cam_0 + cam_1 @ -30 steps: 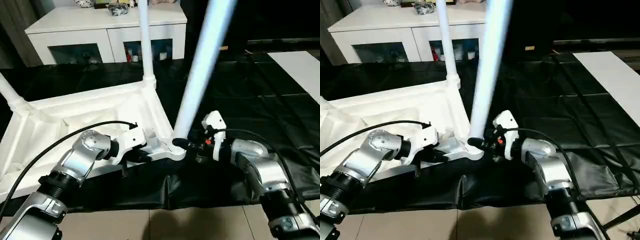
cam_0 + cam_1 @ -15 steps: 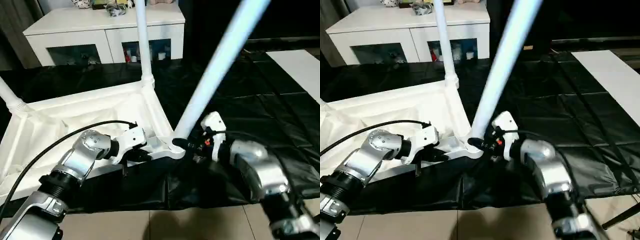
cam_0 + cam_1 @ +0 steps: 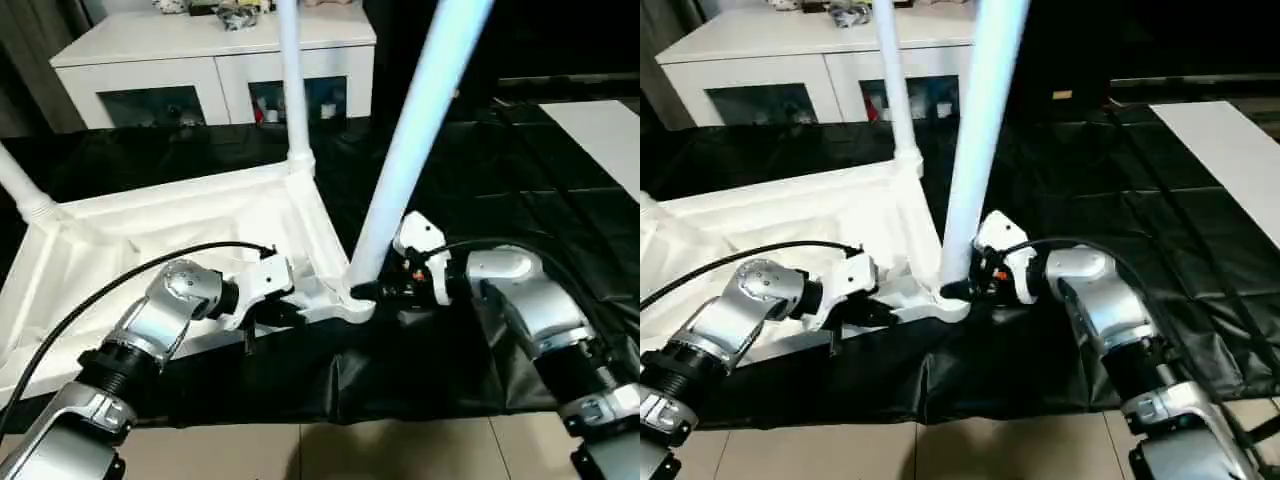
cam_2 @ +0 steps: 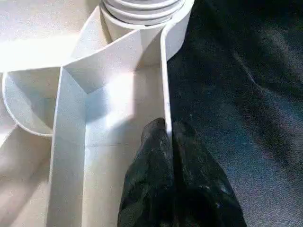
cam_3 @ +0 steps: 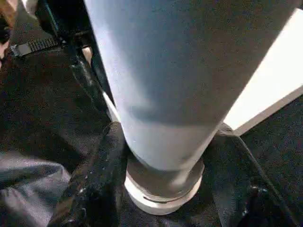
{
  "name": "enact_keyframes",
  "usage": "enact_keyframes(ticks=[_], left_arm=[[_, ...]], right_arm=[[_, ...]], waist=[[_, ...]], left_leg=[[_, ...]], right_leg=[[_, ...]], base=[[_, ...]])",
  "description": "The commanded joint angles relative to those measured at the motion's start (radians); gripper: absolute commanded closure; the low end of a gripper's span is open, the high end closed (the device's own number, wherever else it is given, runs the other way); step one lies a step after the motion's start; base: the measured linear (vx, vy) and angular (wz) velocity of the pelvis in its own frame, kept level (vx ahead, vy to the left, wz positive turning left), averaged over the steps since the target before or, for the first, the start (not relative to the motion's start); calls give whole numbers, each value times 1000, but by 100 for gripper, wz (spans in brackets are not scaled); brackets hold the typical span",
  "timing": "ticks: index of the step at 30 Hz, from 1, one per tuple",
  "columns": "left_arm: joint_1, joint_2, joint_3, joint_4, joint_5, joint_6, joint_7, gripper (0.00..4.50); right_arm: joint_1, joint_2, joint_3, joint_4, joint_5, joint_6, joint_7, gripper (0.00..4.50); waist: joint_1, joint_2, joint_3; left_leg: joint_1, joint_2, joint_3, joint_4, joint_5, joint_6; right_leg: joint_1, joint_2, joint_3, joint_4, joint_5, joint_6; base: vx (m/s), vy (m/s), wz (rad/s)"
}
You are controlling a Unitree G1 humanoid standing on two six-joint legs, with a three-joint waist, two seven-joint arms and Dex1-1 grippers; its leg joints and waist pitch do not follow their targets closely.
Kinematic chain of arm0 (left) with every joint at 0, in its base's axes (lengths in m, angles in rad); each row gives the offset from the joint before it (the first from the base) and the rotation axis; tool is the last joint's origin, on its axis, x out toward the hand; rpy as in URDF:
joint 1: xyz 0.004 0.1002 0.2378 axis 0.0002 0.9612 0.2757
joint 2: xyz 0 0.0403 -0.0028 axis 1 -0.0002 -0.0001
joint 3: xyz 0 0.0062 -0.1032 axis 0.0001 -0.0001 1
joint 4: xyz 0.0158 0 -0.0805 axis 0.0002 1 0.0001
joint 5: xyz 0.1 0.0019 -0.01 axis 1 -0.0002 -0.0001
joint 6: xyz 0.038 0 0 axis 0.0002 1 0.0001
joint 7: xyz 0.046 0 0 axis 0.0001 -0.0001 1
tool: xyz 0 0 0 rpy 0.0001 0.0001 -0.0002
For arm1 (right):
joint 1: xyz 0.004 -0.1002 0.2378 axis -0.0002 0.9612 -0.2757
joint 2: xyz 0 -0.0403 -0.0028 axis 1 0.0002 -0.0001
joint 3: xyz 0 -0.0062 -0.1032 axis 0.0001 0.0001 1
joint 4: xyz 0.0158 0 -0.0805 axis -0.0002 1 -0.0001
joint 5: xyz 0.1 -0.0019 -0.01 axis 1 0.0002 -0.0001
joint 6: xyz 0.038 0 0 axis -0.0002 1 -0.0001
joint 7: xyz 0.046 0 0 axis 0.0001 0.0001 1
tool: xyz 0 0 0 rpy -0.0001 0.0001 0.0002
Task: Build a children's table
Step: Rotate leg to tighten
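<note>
The tabletop [image 3: 190,225] lies upside down on a black sheet [image 3: 520,190], ribbed underside up, in front of a white cabinet [image 3: 215,70]. A far leg [image 3: 290,80] stands upright in its corner socket, and another leg [image 3: 20,185] rises from the corner at the left edge of the head views.

At the near corner, the near leg [image 3: 415,130] stands in its socket [image 3: 350,300], leaning slightly to the right. The right gripper [image 3: 375,290] reaches in from the right and is closed around the foot of this leg, just above the socket. In the right wrist view its fingers [image 5: 99,179] sit on either side of the leg's base [image 5: 163,175], touching it, with the threaded collar seated just below.

The left gripper [image 3: 280,312] comes from the left and is clamped on the tabletop's near rim [image 4: 164,85], just beside the same corner. In the left wrist view its fingers [image 4: 151,189] are pressed together with the thin white wall pinched between their tips; the ridged base of the near leg shows further along that wall.

The two grippers sit near each other, with the corner socket between them.
</note>
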Motion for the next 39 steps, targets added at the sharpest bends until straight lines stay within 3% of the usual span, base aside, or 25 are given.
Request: enact_keyframes(ticks=[1, 5, 8, 9, 10, 16, 17, 20, 22, 29, 39], left_arm=[[-22, 38, -2, -17, 14, -14, -23, 450], [-20, 47, -18, -24, 13, -4, -62, 450], [-17, 48, -19, -30, 15, -2, -66, 450], [-16, 49, -19, -31, 13, -1, -68, 450], [-12, 49, -18, -40, 10, 4, -70, 450], [2, 50, -22, -63, 0, 25, -79, 450], [4, 53, -24, -67, -1, 31, -86, 450], [6, 59, -28, -73, -1, 41, -96, 450], [8, 64, -31, -76, -2, 44, -103, 450], [13, 72, -35, -86, -5, 61, -115, 450], [13, 73, -29, -82, 2, 62, -90, 450]], right_arm=[[45, 1, 83, 142, -89, 53, 0, 254], [1, 42, 86, 231, -108, 15, -23, 254], [-27, 56, 86, 261, -106, 9, -23, 254], [-34, 59, 87, 268, -109, 3, -26, 254], [-54, 75, 77, 289, -106, -5, -46, 254], [-84, 104, 77, 349, -111, 17, -44, 254], [-87, 103, 91, 367, -121, 44, -38, 254], [-90, 102, 103, 387, -125, 81, -28, 254], [-92, 105, 102, 394, -122, 94, -24, 254], [-109, 106, 128, 423, -140, 107, -6, 254], [-100, 108, 126, 416, -151, 97, -16, 254]], waist=[[-1, -4, -59], [-15, -2, -53], [-20, -11, -51], [-22, -8, -50], [-25, -17, -51], [-40, -12, -48], [-42, -10, -47], [-46, -11, -47], [-46, -5, -47], [-48, -6, -52], [-50, -7, -48]], left_leg=[[-6, 53, -18, -86, -249, 53], [-5, 53, -25, -92, -335, 23], [0, 52, -26, -92, -362, 19], [1, 52, -26, -92, -365, 18], [-1, 52, -27, -92, -359, 21], [-4, 52, -32, -93, -392, 19], [1, 52, -32, -93, -405, 16], [1, 52, -33, -93, -417, 16], [0, 53, -34, -94, -420, 15], [-4, 57, -31, -98, -401, 10], [1, 55, -33, -99, -448, 2]], right_leg=[[54, -56, 58, -73, -322, -207], [52, -56, 54, -79, -421, -181], [49, -56, 55, -85, -466, -168], [48, -56, 55, -87, -485, -161], [47, -58, 56, -88, -499, -155], [44, -58, 52, -91, -548, -142], [40, -58, 53, -94, -562, -136], [39, -57, 53, -95, -572, -132], [40, -58, 53, -92, -565, -136], [45, -55, 57, -80, -436, -185], [38, -57, 57, -89, -520, -157]], base=[[0, 0, 0], [0, 0, 0], [0, 0, 0], [0, 0, 0], [0, 0, 0], [0, 0, 0], [0, 0, 0], [0, 0, 0], [0, 0, 0], [0, 0, 0], [0, 0, 0]])
